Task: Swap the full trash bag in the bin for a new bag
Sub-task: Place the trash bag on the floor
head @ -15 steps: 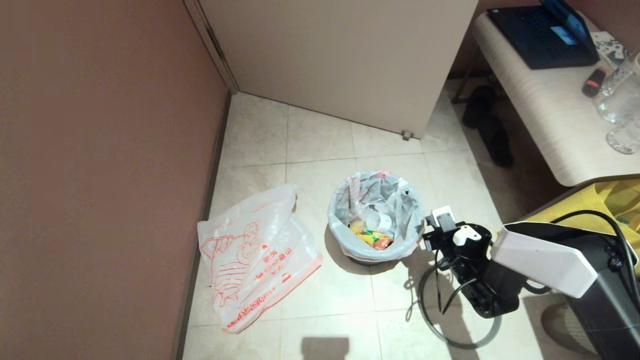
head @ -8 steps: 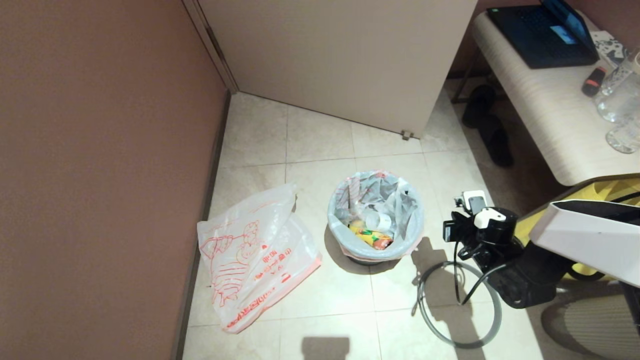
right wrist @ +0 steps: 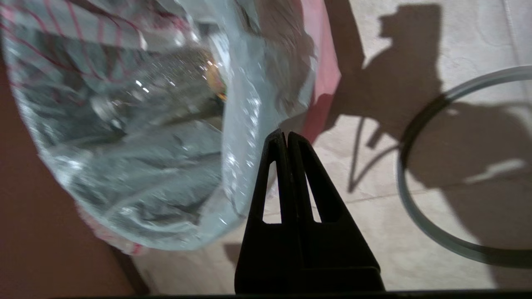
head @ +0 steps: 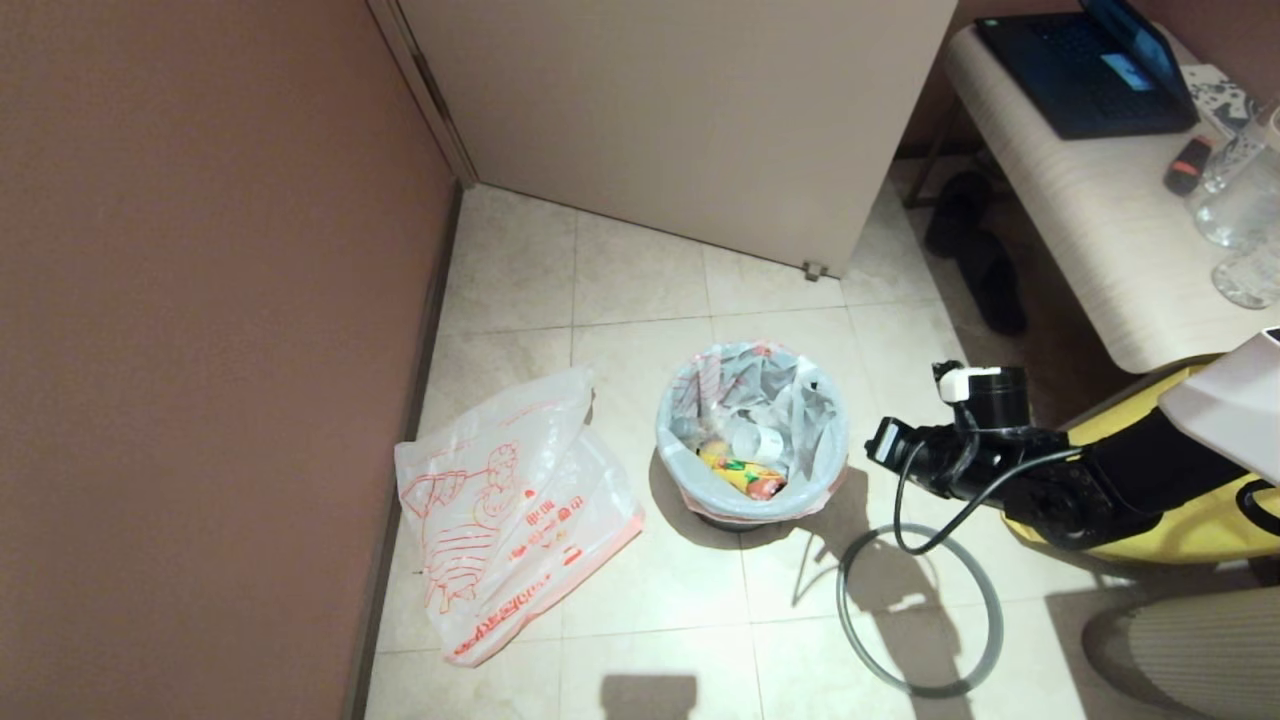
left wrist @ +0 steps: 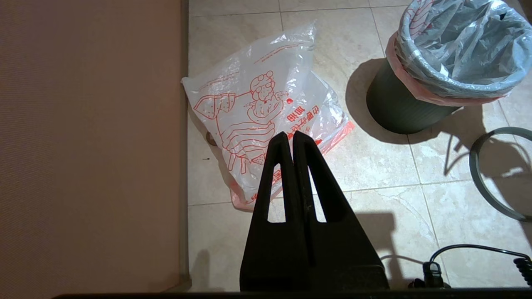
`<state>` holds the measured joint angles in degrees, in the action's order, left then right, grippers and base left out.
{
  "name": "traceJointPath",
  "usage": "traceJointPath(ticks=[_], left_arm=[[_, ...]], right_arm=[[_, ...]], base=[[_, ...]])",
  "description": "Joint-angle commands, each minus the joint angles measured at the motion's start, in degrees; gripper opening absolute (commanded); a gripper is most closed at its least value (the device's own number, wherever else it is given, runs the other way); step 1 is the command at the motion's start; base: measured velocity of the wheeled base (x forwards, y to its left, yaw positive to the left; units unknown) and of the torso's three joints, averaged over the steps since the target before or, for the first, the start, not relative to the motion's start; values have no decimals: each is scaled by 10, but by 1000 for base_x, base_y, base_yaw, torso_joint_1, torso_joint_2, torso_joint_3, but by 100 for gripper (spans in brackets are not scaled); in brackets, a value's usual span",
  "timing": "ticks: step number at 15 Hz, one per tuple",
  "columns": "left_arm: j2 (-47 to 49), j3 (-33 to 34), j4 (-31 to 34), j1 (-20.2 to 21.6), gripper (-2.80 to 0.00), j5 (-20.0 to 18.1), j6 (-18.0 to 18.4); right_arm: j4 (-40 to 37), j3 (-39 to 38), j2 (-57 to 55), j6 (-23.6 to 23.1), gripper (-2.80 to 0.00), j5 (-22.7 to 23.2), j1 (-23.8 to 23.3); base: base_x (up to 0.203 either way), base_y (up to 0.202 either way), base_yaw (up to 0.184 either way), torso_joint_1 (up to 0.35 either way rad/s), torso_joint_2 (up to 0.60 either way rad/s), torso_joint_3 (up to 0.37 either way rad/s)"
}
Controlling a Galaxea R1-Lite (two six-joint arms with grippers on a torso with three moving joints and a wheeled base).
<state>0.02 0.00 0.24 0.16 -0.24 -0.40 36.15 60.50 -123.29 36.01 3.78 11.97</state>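
The bin [left wrist: 395, 104], a small black bucket, stands mid-floor lined with the full trash bag [head: 750, 430], whose pink-banded rim folds over the edge. A yellow-orange packet [head: 740, 478] and a white cup [head: 760, 440] lie inside. The bin's grey hoop [head: 843, 620] lies flat on the tiles to its right. The new bag [head: 510, 520], with its red cartoon drawing, lies flat near the left wall. My right gripper [right wrist: 284, 135] is shut and empty, just beside the full trash bag [right wrist: 137, 124] at the bin's right side. My left gripper [left wrist: 289, 135] is held shut, pointing toward the new bag [left wrist: 257, 95].
A brown wall [head: 200, 350] runs along the left and a pale door [head: 700, 120] closes the back. A desk [head: 1100, 230] with a laptop and glasses stands at right, with black slippers [head: 985, 260] below it. A yellow tote [head: 1190, 500] sits under my right arm.
My right arm has swung to the right and risen, and its wrist has turned so the gripper points at the bin's right side. The bags, bin and hoop have not moved.
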Motion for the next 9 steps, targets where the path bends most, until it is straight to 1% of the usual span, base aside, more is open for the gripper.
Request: traceJointPath(ticks=[1, 2, 3, 4, 6, 7, 8, 9], left_arm=[[1, 0, 0, 0, -280, 0, 0], [1, 0, 0, 0, -280, 0, 0], [1, 0, 0, 0, -280, 1, -1], [1, 0, 0, 0, -280, 1, -1], [0, 0, 0, 0, -280, 1, -1], [0, 0, 0, 0, -280, 0, -1], [1, 0, 0, 0, -280, 0, -1], [0, 0, 0, 0, -280, 1, -1]], right_arm=[[-34, 58, -19, 43, -280, 53, -29], [-68, 83, -29, 77, -280, 101, -58], [-85, 103, -33, 105, -280, 145, -82], [-103, 111, -36, 121, -280, 168, -87], [-103, 114, -41, 115, -280, 173, -95], [-102, 114, -49, 106, -280, 188, -100], [-102, 108, -48, 104, -280, 188, -96], [-100, 108, -51, 104, -280, 177, -97]], base=[[0, 0, 0, 0, 0, 0], [0, 0, 0, 0, 0, 0], [0, 0, 0, 0, 0, 0], [0, 0, 0, 0, 0, 0], [0, 0, 0, 0, 0, 0], [0, 0, 0, 0, 0, 0], [0, 0, 0, 0, 0, 0], [0, 0, 0, 0, 0, 0]])
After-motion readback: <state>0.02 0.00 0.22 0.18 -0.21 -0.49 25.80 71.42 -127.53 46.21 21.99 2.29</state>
